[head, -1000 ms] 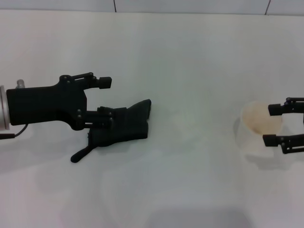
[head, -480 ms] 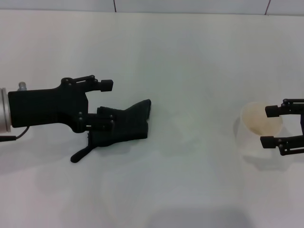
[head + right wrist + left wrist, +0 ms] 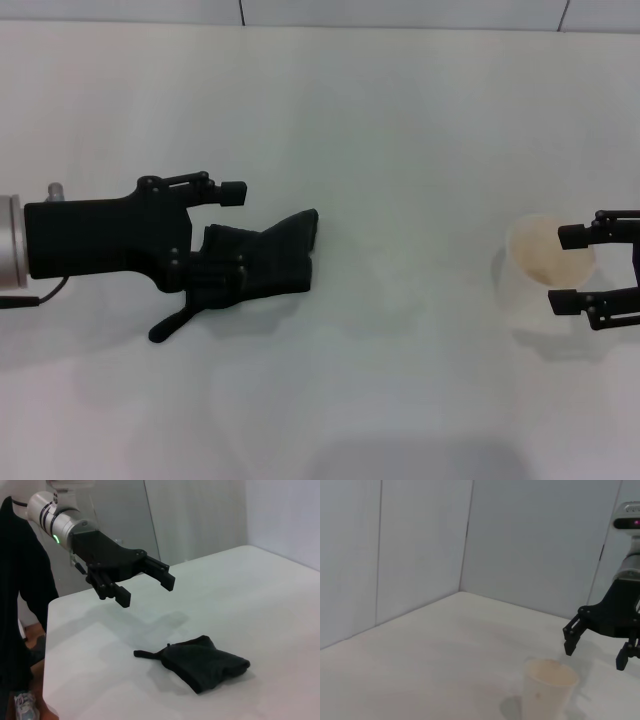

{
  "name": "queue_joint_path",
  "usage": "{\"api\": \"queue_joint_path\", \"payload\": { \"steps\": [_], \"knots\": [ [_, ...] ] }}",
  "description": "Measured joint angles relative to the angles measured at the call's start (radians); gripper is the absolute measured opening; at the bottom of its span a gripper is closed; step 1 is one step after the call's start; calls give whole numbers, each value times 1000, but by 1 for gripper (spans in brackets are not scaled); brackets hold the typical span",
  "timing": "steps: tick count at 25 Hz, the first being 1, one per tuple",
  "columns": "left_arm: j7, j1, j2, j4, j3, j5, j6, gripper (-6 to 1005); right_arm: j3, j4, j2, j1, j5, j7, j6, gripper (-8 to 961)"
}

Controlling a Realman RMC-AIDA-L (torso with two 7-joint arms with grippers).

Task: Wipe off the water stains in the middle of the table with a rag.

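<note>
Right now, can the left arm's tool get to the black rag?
Probably yes. The left tool hangs open just above the rag, which lies alone on the table with nothing between them.

1. Light is bright, even and diffuse, seemingly from overhead.
2. The table (image 3: 400,120) shows a faint sheen with no hard glare.
3. Shadows are soft: a pale one under the left gripper (image 3: 145,585) and another beside the cup (image 3: 547,690).
4. The rag (image 3: 265,262) reads as near-solid black, its folds barely visible.
5. All views look slightly soft.
</note>
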Motion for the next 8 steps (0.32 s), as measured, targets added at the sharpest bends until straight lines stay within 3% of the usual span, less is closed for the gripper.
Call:
{"api": "queue_joint_path", "payload": {
  "steps": [8],
  "knots": [
    [-15,-3,1,0,1,23,22,894,-1,-6,0,0,-1,2,-7,793]
  ]
}}
